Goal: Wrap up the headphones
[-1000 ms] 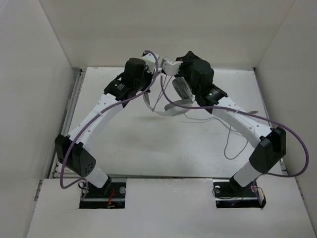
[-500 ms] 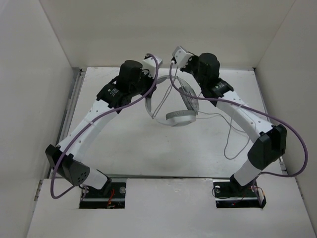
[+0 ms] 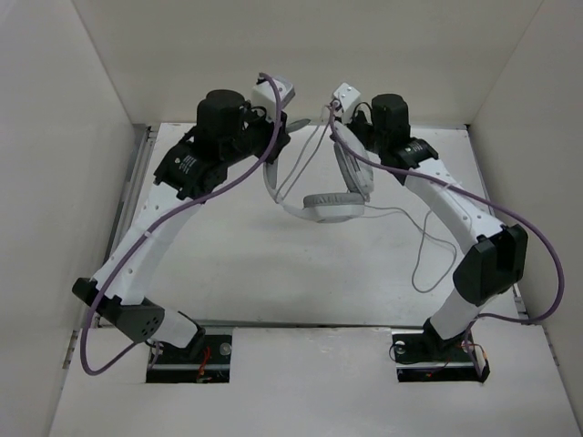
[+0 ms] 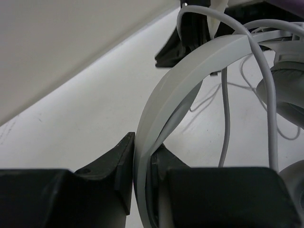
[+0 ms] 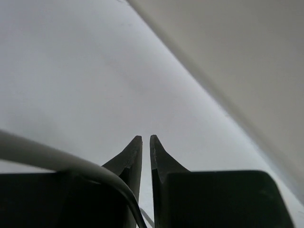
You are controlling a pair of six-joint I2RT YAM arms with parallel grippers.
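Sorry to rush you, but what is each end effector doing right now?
Left end effector: closed on the headband.
Right end effector: nearly closed, apparently pinching the cable, though the grip itself is hidden.

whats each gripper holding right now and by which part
Left gripper clamps the headphones by the headband. Right gripper is nearly shut, apparently pinching their thin cable low in its jaws.

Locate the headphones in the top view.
The headphones hang above the table, back centre, between the left arm and the right arm, headband clamped in the left end effector.
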